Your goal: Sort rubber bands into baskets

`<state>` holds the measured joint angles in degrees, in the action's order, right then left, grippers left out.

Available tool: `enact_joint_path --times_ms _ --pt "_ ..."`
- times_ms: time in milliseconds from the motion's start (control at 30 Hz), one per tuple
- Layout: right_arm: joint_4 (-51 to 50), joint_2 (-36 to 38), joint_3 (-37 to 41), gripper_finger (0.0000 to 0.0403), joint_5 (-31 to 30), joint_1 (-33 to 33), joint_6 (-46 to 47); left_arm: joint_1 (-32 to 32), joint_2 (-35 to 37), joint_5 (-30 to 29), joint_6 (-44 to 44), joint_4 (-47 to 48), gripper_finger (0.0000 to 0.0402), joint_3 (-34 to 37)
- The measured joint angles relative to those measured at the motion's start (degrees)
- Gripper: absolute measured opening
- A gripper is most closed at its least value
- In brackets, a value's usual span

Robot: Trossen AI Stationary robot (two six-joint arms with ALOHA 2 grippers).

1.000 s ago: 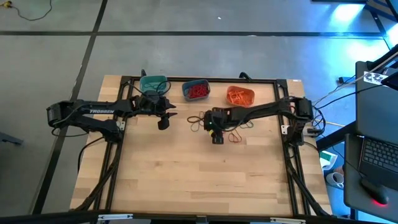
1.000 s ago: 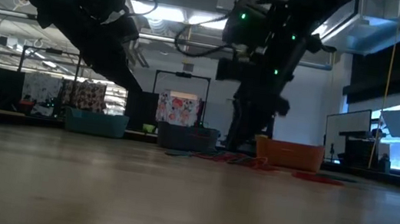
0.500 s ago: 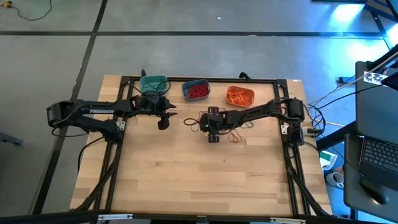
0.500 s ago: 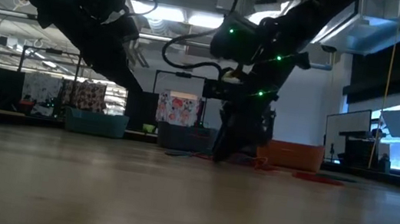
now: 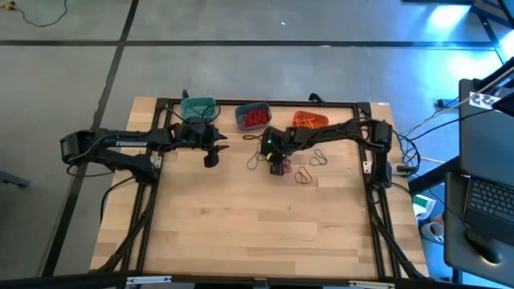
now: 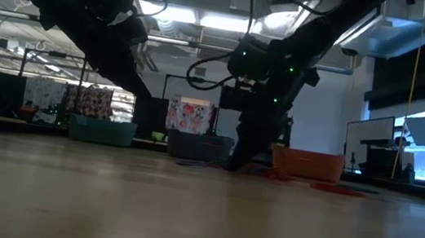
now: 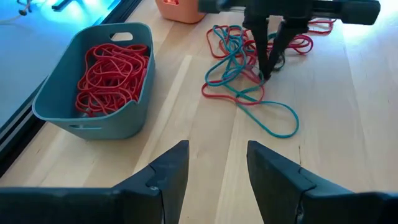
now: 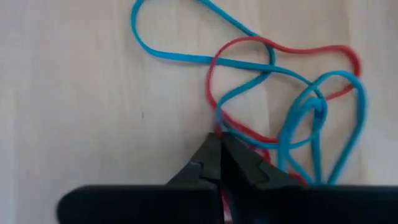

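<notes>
Loose rubber bands [image 7: 249,93], red and blue-teal, are lying tangled on the worktop [image 5: 241,233] near its far edge, between the slate blue basket [image 7: 93,81] and the orange basket [image 5: 310,123]. The right gripper [image 8: 221,152] is pressing down into this tangle with its fingers pinched together on a red band [image 8: 245,134], tips at the wood. A separate red loop and a blue-teal one are lying just right of it.

The slate blue basket is holding a heap of red bands; the orange basket is holding orange ones. The teal basket [image 5: 197,107] is sitting leftmost of the three along the far edge; its contents cannot be made out.

The left gripper [image 7: 214,168] is hovering near the teal basket, fingers partly open, holding nothing.

The worktop is pale wood planking inside a black frame [image 5: 265,103], standing on a grey floor. Beyond it, ceiling lights [image 6: 185,17] are glowing and patterned fabric [image 6: 190,116] is hanging at the back.
</notes>
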<state>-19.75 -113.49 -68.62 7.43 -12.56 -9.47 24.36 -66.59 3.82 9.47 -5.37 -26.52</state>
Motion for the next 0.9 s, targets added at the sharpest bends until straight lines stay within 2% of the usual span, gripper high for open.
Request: enact_joint_path --times_ms 200,400,667,733,900 --pt "-2.3 1.8 0.0 0.0012 2.8 1.6 0.1 0.0 0.0 0.0 0.0 0.0 0.0159 0.0" --pt "-7.8 6.5 -3.1 0.0008 0.1 4.3 0.0 0.0 0.0 0.0 0.0 0.0 0.0159 0.0" --pt "-10.1 9.9 -10.6 0.0003 -0.7 5.5 -3.0 0.0 0.0 0.0 0.0 0.0 0.0159 0.0" --pt "-10.5 9.8 -13.2 0.0005 -3.6 5.5 -3.9 0.0 0.0 0.0 0.0 -0.1 0.0159 0.0" --pt "-8.9 9.9 -18.7 0.0006 -15.3 5.0 -8.7 0.0 0.0 0.0 0.1 0.0 0.0159 0.0"
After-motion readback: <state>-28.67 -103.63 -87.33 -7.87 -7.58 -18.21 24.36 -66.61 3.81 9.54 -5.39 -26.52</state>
